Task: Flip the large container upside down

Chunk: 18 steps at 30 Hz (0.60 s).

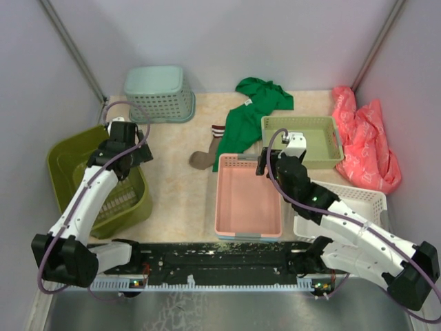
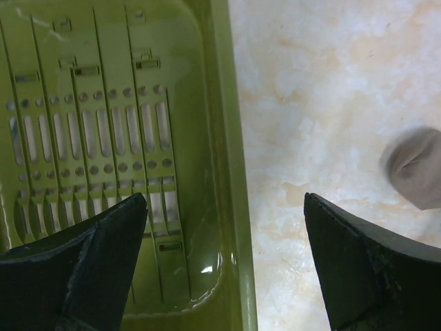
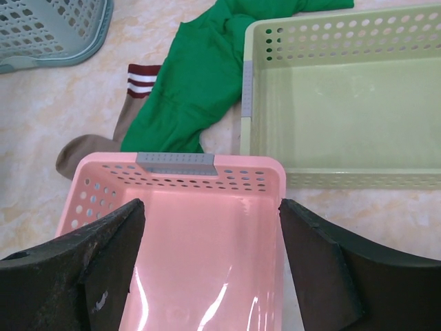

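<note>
The large container (image 1: 65,162), one deep olive-green basket, sits open side up at the left edge of the table (image 1: 182,196), under my left arm. I count five containers in all: this one, one teal basket (image 1: 160,93) at the back left that appears to stand base-up, one pink tray (image 1: 248,200) in the middle, one pale green tray (image 1: 310,141) behind it, and one white basket (image 1: 358,200) on the right. There is also one green garment (image 1: 251,117), one brown sock (image 1: 204,157) with a striped cuff, and one crumpled pink bundle (image 1: 365,141) by the right wall.

Only the overhead view shows the white basket and the pink bundle. The left wrist view alone shows the large container's (image 2: 103,124) slotted base up close, its right rim running between my fingers, and the sock's toe (image 2: 415,169) on bare table. The right wrist view best shows the small holes along the pink tray's (image 3: 207,241) walls.

The left gripper (image 1: 127,146) (image 2: 224,201) is spread wide above that rim, holding nothing; I cannot tell whether it touches. The right gripper (image 1: 270,164) (image 3: 210,210) is also spread wide, over the pink tray's far end, holding nothing.
</note>
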Each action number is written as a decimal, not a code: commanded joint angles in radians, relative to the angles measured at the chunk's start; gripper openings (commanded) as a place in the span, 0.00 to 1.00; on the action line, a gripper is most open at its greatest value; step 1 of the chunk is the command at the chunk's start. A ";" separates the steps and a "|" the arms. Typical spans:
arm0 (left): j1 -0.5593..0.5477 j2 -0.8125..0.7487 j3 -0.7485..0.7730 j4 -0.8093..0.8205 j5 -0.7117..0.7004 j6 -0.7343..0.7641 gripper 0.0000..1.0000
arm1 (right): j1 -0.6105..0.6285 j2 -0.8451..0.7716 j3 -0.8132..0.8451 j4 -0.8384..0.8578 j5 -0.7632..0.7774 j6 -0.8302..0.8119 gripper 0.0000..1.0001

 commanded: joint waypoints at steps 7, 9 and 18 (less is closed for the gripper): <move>0.004 0.012 -0.080 0.067 0.003 -0.084 0.70 | -0.005 -0.022 0.029 0.047 -0.015 -0.003 0.80; 0.004 0.017 -0.081 0.071 0.010 -0.078 0.60 | -0.005 -0.030 0.026 0.043 -0.009 0.000 0.79; 0.004 0.021 -0.036 0.069 0.137 -0.017 0.05 | -0.004 -0.056 0.015 0.033 0.002 0.009 0.79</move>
